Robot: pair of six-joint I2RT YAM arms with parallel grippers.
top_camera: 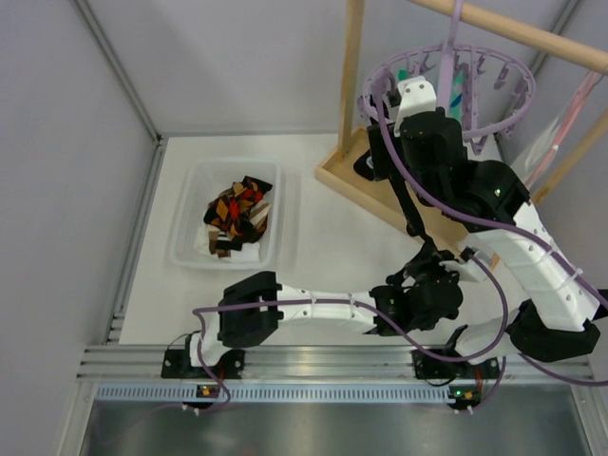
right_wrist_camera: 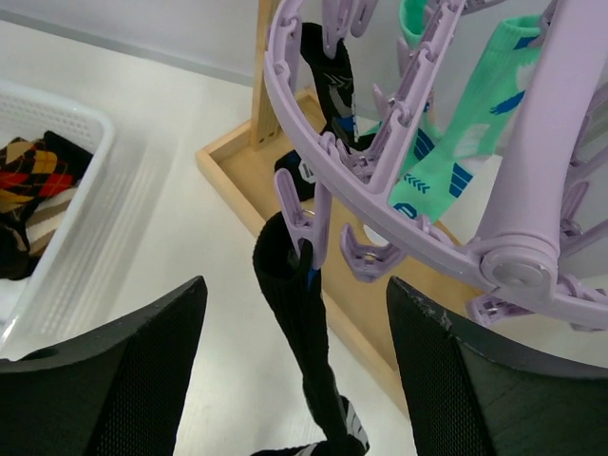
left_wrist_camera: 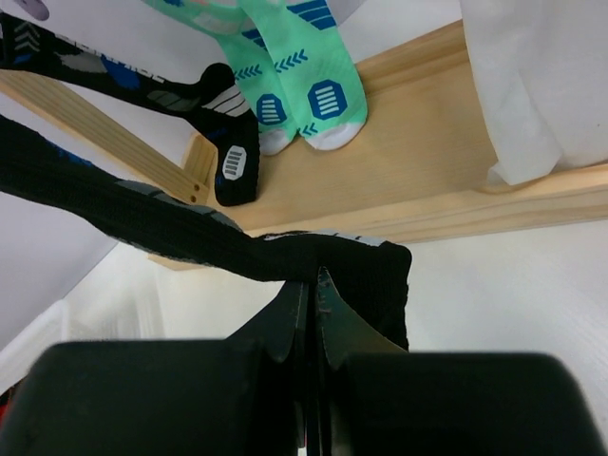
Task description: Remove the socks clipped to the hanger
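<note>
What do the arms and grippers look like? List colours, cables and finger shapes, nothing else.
Left arm and right arm: white links, black joint housings, lavender cables trailing alongside. Left fingers: black, tapering to narrow tips. Right fingers: black, broad, fine-mesh pads.

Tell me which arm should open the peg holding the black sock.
Right. The right gripper is open facing that peg on the hanger; the left gripper is shut on the lower end of the black sock.

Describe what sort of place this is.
Probably a lab robot cell staged for laundry: bare grey walls, a metal rail edging the white table, a clip hanger on a wooden rack.
</note>
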